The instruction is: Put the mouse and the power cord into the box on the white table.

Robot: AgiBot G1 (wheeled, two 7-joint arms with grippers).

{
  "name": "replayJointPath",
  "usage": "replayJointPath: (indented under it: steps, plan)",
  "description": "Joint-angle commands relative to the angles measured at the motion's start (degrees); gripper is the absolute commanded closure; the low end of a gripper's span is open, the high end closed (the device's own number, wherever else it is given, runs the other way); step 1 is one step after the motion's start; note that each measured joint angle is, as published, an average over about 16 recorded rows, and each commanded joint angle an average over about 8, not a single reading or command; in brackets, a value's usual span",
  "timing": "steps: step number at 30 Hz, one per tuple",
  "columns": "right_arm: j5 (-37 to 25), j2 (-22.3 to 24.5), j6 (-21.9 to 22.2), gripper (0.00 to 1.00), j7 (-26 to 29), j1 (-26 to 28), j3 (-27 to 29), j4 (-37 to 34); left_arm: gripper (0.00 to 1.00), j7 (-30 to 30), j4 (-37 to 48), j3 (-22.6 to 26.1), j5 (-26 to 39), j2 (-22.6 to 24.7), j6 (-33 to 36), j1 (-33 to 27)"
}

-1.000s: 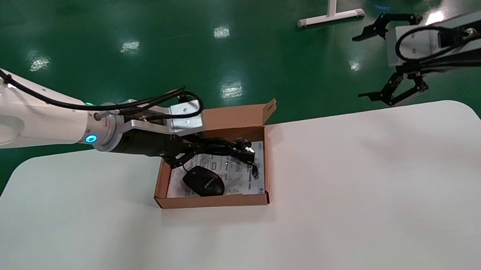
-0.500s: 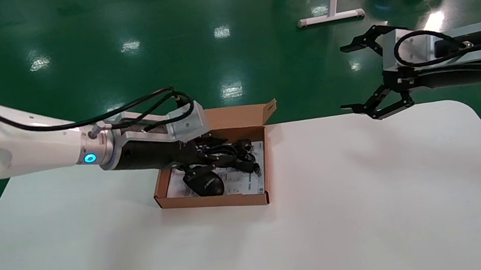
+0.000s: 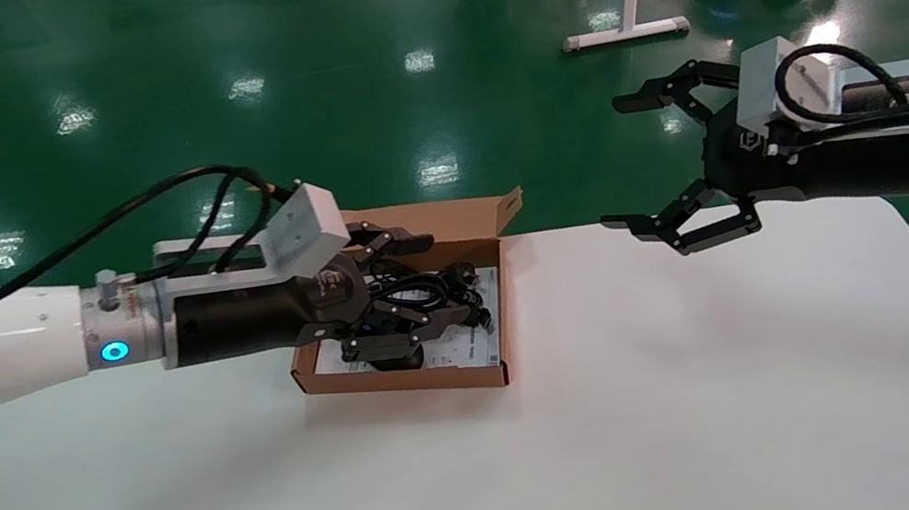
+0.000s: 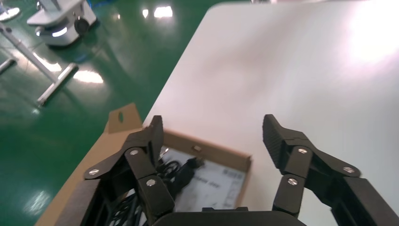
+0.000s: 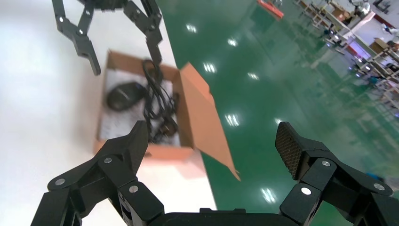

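Left tool spread wide, empty, hovering over shallow brown cardboard box on large white desk. Small black oval mouse and coiled thick black power cord lying inside box, partly hidden in head view. Right tool wide, empty, above desk's far edge.

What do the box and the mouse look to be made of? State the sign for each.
The box: brown cardboard, matte, judging by its folded flap lid and raw-looking edges; a white printed sheet lines its bottom. The mouse: probably black plastic, going by its smooth, moulded oval shell.
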Motion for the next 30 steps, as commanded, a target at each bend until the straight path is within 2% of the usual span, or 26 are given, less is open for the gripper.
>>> replayJointPath:
  steps: [1, 30]
  plan:
    - [1.1, 0.8, -0.3, 0.00, 2.0, -1.6, 1.0, 2.3, 0.00, -0.9, -2.2, -1.4, -1.5, -1.4, 0.7, 1.5]
    - [17.4, 11.8, -5.4, 0.00, 30.8, -24.3, 16.1, 36.0, 0.00, -14.7, -33.6, -22.4, -22.6, -21.7, 10.7, 23.2]
